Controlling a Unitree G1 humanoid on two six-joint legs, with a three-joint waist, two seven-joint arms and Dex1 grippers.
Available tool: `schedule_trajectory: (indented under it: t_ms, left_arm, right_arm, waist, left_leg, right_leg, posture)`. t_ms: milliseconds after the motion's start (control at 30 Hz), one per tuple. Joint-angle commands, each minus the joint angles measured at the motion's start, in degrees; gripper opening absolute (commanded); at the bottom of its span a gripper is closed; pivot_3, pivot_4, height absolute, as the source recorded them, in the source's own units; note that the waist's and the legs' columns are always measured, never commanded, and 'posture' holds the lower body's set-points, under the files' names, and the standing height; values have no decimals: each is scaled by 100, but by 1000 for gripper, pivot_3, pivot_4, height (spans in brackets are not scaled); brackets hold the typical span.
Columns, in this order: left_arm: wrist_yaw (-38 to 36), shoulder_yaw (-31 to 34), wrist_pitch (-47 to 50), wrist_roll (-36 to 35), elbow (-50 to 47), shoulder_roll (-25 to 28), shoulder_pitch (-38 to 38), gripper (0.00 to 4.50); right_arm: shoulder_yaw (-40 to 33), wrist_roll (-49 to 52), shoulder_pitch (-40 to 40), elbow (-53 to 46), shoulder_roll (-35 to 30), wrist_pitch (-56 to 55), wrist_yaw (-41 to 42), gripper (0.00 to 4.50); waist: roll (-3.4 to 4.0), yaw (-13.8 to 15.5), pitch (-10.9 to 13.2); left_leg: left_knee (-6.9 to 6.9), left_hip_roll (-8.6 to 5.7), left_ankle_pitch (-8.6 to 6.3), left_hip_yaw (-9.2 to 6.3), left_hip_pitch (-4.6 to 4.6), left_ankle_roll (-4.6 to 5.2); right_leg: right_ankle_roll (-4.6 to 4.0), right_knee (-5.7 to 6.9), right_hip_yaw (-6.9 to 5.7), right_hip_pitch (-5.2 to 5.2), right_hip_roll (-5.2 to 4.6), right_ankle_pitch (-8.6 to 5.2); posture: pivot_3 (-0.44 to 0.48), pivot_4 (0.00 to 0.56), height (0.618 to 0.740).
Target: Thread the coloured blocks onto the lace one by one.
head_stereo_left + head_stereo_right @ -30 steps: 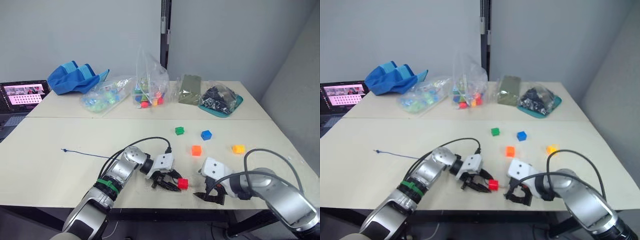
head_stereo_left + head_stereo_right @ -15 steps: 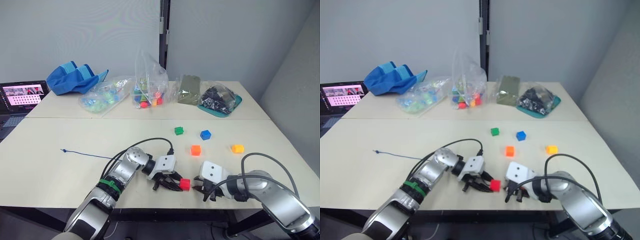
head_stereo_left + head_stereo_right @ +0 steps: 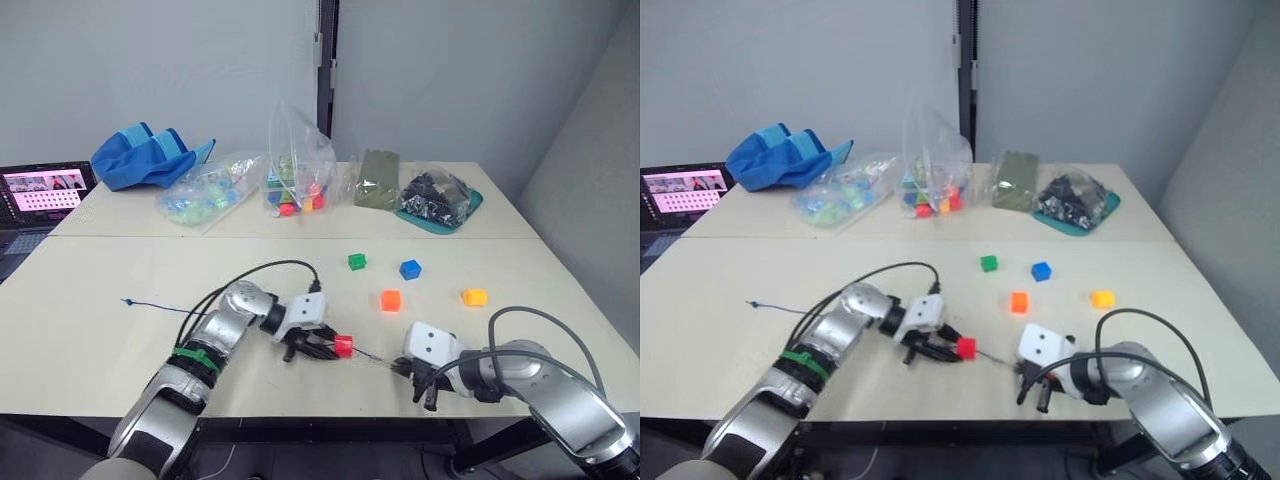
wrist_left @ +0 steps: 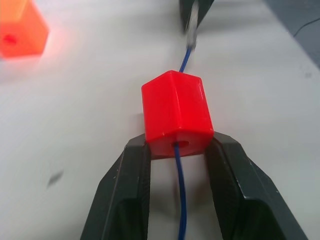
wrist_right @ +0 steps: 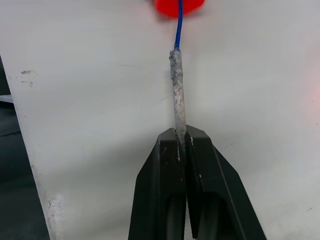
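— What do the arms look like?
— Silver-grey rounded shells, each ending in a white wrist block. The left arm (image 3: pixel 205 350) wears a green band behind its elbow joint.
— Cables?
— A thick black cable (image 3: pixel 262 272) loops from each forearm to the wrist block.
— And the grippers?
— The left gripper (image 4: pixel 176 165) and right gripper (image 5: pixel 182 142) each have two matte black, tapering fingers.

Even, soft overhead light, shadows faint on the pale surface (image 3: pixel 100 290). Up close, the red block (image 4: pixel 176 111) gleams sharp; the orange block (image 4: pixel 20 32) behind blurs, glowing.
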Motion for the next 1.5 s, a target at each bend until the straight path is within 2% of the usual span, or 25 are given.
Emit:
schedule_trajectory:
  t_ms: [33, 300, 500, 700, 767, 833, 867, 1067, 1200, 1333, 1433, 1500]
  left_arm:
    - [-182, 304, -156, -137, 135, 351, -86, 1122]
    - [-963, 743, -1110, 12, 1769, 2045, -204, 1122]
    - [-497, 845, -1428, 495, 3149, 2926, -214, 1122]
    - [240, 1193, -1284, 547, 3825, 3414, -194, 1122]
    - [216, 1243, -1293, 578, 3911, 3532, -170, 1121]
    - [218, 1280, -1368, 613, 3931, 3621, -173, 2143]
    - [146, 1381, -1327, 526, 3921, 3643, -238, 2358]
    - [-434, 2102, -624, -170, 3735, 3368, -844, 4443]
    - [-1030, 2316, 11, -619, 3156, 2898, -1108, 4476]
    - [-1132, 1625, 1013, -1372, 1201, 2292, -519, 4476]
    - [-1132, 1343, 1486, -1565, 183, 2158, -121, 4476]
    - [-1097, 1173, 1531, -1568, -391, 1680, 95, 4476]
  right_arm:
    - [-133, -140, -95, 233, -103, -219, 87, 0]
    - [-261, -100, -555, 713, -215, -644, 479, 0]
    - [-211, -7, -910, 1047, 20, -836, 678, 0]
    - [-31, -104, -1125, 1286, 301, -980, 832, 0]
    - [10, -130, -1171, 1332, 371, -999, 847, 0]
    - [40, -150, -1210, 1376, 411, -1019, 879, 0]
    - [60, -166, -1240, 1402, 436, -1036, 902, 0]
    - [84, -205, -1299, 1413, 533, -1021, 1005, 0]
    - [131, -218, -1322, 1357, 594, -960, 1023, 0]
    - [203, -230, -1350, 1245, 668, -883, 1021, 0]
    - [249, -247, -1372, 1207, 698, -837, 1033, 0]
    - [334, -275, -1377, 1157, 699, -777, 1069, 0]
  waist:
    - [0, 3, 0]
    - [1, -69, 1]
    - [2, -36, 1]
    - [3, -92, 0]
    - [3, -113, 0]
    - [3, -109, 0]
    - [3, -99, 1]
    - [-6, 30, 4]
    - [-7, 128, 4]
    - [-6, 134, 4]
    - [-7, 73, 4]
    - [-7, 32, 4]
  left_leg:
    - [0, 0, 0, 0, 0, 0]
    - [-12, 2, 0, 1, 5, 0]
    - [-13, 3, 0, 1, 4, 0]
    - [-22, 5, 0, 4, 16, 0]
    - [-23, 6, 0, 4, 17, -1]
    - [-26, 7, 0, 4, 17, -1]
    - [-26, 7, 0, 5, 16, -1]
    - [-25, 7, 2, 6, 11, -4]
    - [-21, 5, 4, 5, 3, -7]
    - [-22, 5, 4, 4, 3, -8]
    - [-20, 6, 5, 4, 3, -9]
    - [-20, 6, 5, 2, 4, -8]
  right_leg:
    - [0, 0, 0, 0, 0, 0]
    - [-2, 1, 1, -6, 2, -1]
    - [0, 1, -1, -6, 1, -3]
    - [-4, 7, 1, -6, 2, -4]
    - [-5, 11, 1, -7, 3, -5]
    - [-6, 11, 0, -7, 3, -6]
    - [-6, 11, 0, -7, 3, -6]
    - [-6, 11, -4, -10, 2, -6]
    - [-5, 10, -11, -9, -3, -6]
    - [-6, 11, -10, -9, -3, -5]
    - [-6, 12, -8, -8, -2, -5]
    - [-7, 14, -9, -9, 0, -4]
  posture:
    - [0, 150, 740]
    - [0, 150, 740]
    - [0, 150, 740]
    - [0, 150, 740]
    - [0, 150, 740]
    - [0, 150, 740]
    - [0, 150, 740]
    - [0, 150, 740]
    - [0, 150, 740]
    - [0, 150, 740]
    - [0, 150, 740]
    - [0, 150, 740]
